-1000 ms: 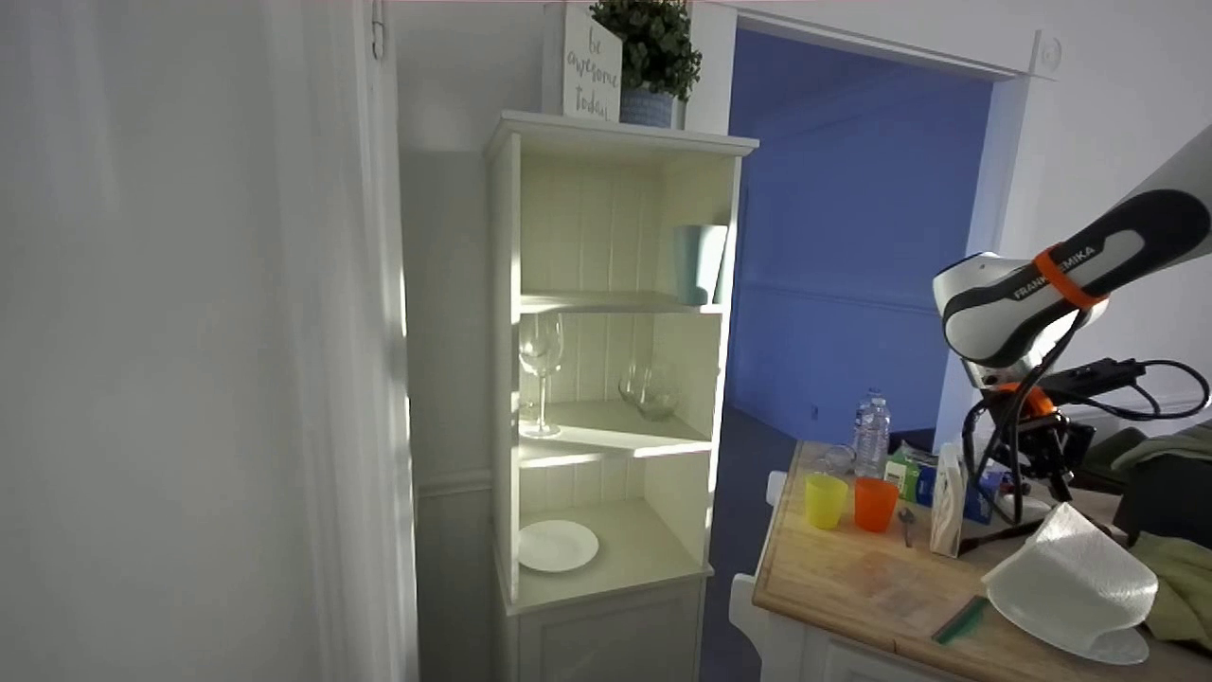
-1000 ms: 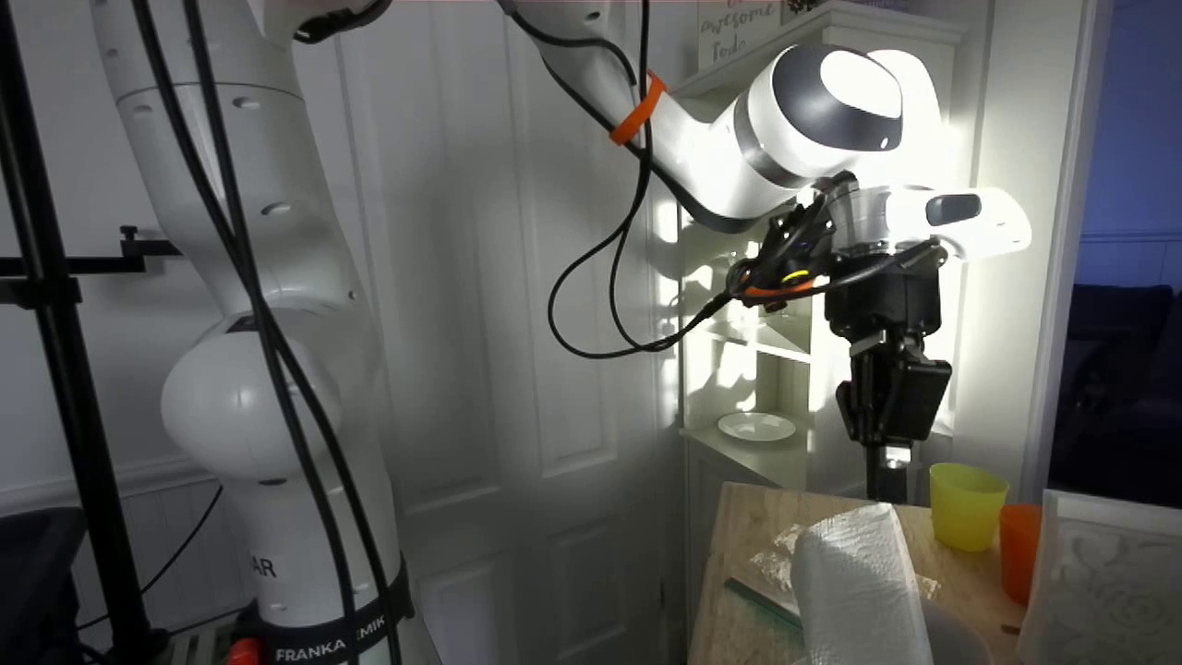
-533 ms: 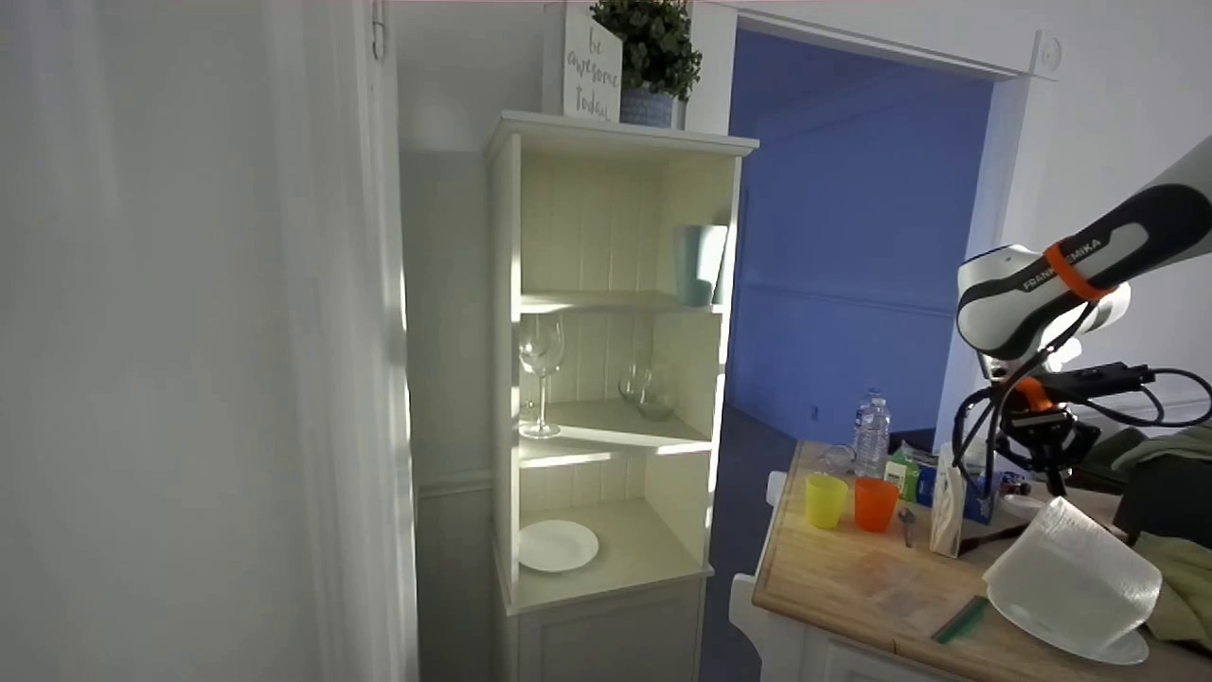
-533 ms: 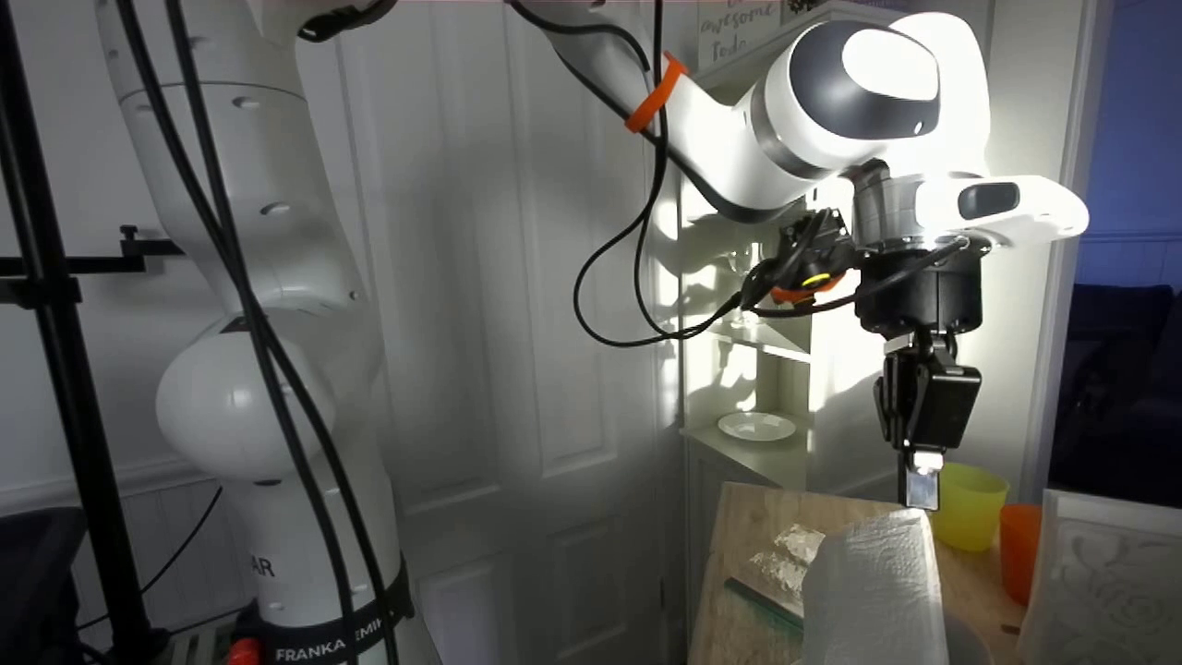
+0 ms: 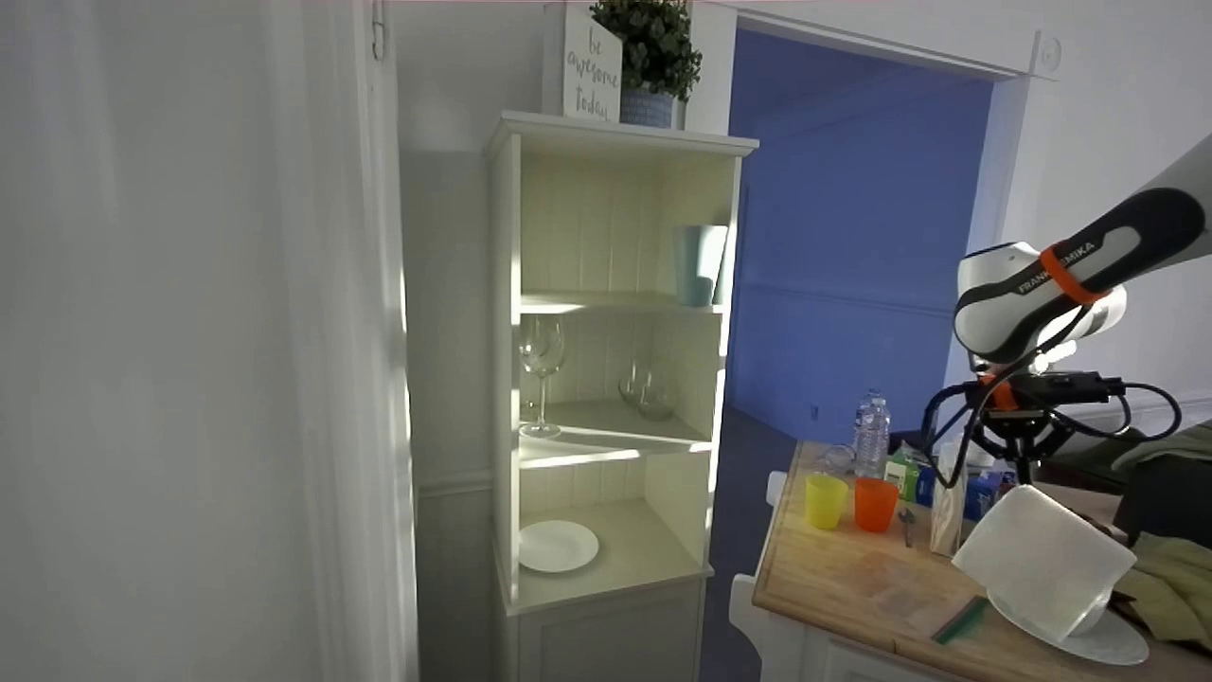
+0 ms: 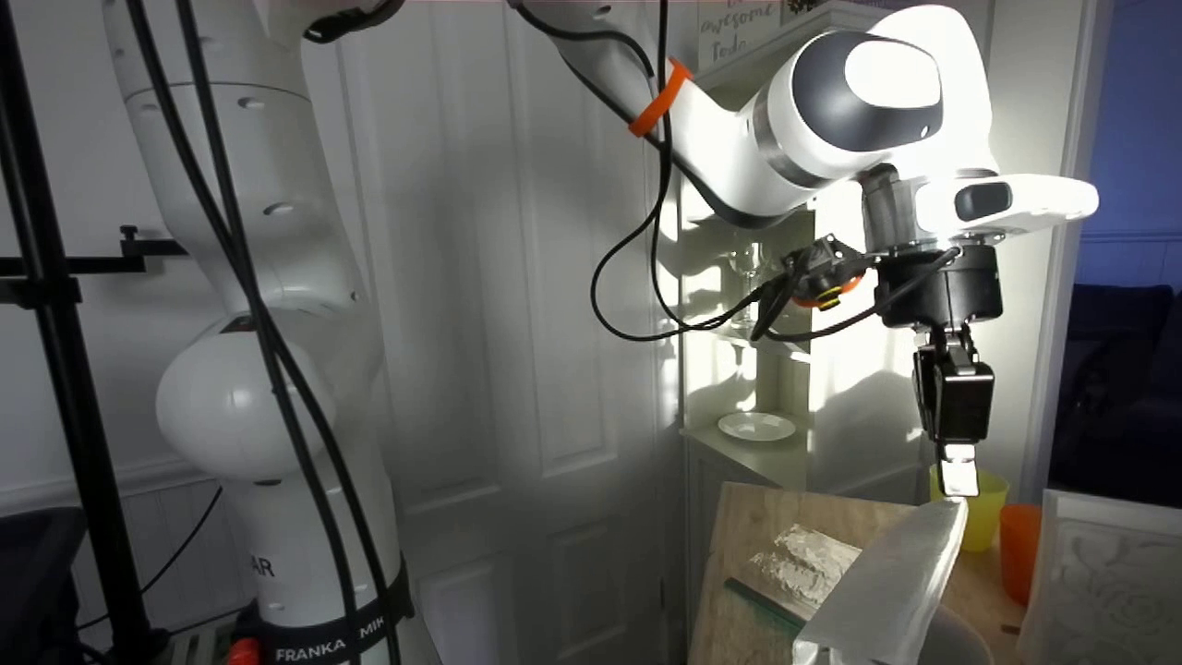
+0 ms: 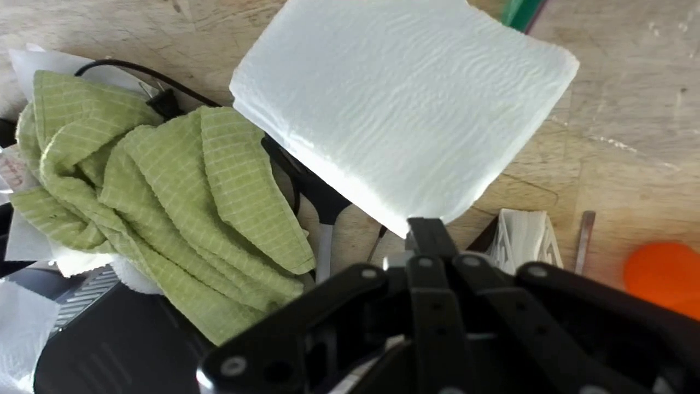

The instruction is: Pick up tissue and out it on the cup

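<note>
Hanging by one corner, a folded white paper tissue (image 5: 1046,559) is held in the black Robotiq gripper (image 6: 958,477), whose fingers are clamped together on the tissue's upper tip. The tissue is slanted down above a wooden table (image 5: 852,587), with its lower part overlapping a white saucer (image 5: 1119,642) in an exterior view; whether the two are touching cannot be told. What lies under the tissue is hidden, and the teacup cannot be made out. Beside the saucer, a green strip (image 5: 960,619) is laid flat on the table. Farther back, a yellow cup (image 5: 825,502) and an orange cup (image 5: 875,505) are placed side by side, and a spoon (image 5: 907,521) is set near the orange one. In the wrist view, a rumpled green towel (image 7: 180,186) is seen to the tissue's left. In both exterior views, a white cabinet (image 5: 615,644) is shown, with a white plate (image 5: 557,547) set on its lowest shelf and a wine glass (image 5: 543,355) on the shelf above.
</note>
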